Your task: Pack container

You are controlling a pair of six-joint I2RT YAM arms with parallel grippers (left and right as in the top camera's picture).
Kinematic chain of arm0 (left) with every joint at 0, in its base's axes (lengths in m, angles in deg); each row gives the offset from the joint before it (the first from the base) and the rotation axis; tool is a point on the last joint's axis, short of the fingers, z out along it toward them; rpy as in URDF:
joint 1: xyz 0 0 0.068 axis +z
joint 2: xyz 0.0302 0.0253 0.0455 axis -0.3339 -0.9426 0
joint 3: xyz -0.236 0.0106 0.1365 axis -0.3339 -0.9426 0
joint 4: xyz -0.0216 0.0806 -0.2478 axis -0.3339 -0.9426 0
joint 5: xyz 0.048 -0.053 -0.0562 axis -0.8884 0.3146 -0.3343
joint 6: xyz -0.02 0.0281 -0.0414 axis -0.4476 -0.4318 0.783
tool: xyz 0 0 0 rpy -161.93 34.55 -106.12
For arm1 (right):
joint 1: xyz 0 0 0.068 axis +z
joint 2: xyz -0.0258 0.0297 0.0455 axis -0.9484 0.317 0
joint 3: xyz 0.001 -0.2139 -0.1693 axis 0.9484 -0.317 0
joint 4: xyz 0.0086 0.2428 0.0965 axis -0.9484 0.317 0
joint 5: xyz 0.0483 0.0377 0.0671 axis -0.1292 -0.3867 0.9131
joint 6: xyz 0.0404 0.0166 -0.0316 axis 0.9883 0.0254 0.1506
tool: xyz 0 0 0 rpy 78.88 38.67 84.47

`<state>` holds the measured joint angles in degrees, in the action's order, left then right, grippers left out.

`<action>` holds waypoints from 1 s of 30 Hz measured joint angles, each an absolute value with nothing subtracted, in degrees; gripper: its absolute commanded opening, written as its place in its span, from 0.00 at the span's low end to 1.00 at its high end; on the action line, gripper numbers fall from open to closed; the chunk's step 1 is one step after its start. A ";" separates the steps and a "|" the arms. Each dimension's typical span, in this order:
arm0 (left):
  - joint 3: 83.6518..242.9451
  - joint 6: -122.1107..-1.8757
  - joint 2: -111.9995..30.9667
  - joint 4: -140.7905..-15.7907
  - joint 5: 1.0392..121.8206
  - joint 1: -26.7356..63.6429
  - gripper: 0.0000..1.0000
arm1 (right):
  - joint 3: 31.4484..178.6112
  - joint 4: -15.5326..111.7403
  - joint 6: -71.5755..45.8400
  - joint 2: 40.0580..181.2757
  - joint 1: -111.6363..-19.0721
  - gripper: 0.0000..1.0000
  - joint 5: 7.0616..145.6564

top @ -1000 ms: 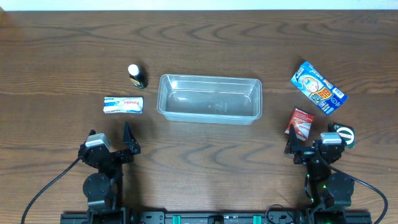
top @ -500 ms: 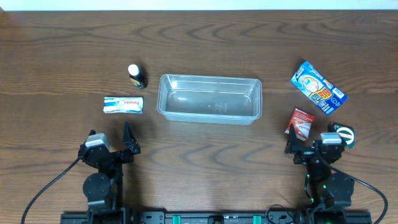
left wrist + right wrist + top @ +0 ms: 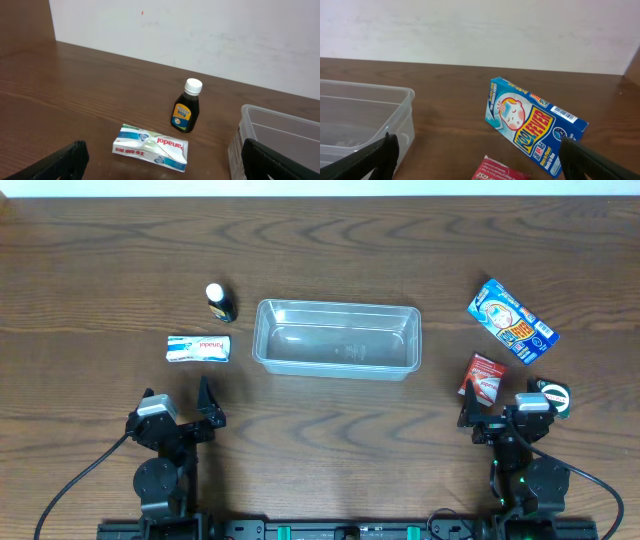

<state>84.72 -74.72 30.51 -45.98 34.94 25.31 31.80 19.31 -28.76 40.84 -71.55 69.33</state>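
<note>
The clear plastic container sits empty mid-table; its corner shows in the left wrist view and in the right wrist view. A white Panadol packet and a small dark bottle with a white cap lie to its left. A blue Kool Fever box and a red packet lie to its right. My left gripper is open and empty, short of the Panadol packet. My right gripper is open and empty, just short of the red packet.
A small round green and white object lies beside the right arm. A pale wall stands behind the far table edge.
</note>
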 measured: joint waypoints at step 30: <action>84.72 -74.75 30.51 -45.98 34.94 25.31 0.98 | 39.05 19.68 -21.92 47.45 -71.55 0.99 74.40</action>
